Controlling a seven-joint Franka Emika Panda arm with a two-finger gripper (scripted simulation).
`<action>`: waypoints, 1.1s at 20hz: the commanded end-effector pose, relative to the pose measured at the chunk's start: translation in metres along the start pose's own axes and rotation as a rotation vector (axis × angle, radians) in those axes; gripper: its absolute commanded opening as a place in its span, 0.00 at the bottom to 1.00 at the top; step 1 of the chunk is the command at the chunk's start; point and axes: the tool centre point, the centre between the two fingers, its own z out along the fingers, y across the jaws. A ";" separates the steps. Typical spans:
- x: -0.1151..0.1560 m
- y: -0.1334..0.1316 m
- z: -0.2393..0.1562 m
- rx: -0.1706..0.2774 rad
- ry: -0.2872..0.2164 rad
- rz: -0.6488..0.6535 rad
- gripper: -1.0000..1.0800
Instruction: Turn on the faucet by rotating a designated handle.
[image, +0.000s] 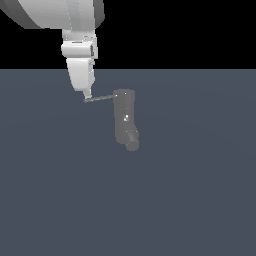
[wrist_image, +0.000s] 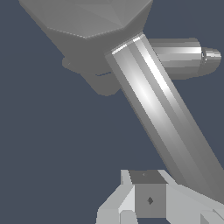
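Faucet (image: 124, 117) stands roughly mid-scene on the flat blue-grey floor (image: 200, 200), a matte grey cylinder leaning a bit, w/ its round spout stub (image: 131, 141) at the lower end and a small glint on the body. Handle (image: 99, 99) is a thin grey rod sticking out sideways from the cylinder's top toward the exterior view's left, slightly sloped down to its free end. White arm comes in from upper left of the exterior view; the gripper (image: 87, 95) tip sits right at the rod's free end, touching or just about. In the wrist view the handle (wrist_image: 162, 118) fills the frame as a shiny bar running diagonally, faucet body (wrist_image: 87, 26) behind it, white fingers (wrist_image: 148, 197) close by. Jaws: can't tell whether spread or closed.
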 end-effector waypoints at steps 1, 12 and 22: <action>-0.003 0.009 0.000 -0.004 0.000 -0.005 0.00; 0.012 0.029 0.000 -0.001 0.000 -0.002 0.00; 0.036 0.054 0.000 -0.002 0.000 -0.003 0.00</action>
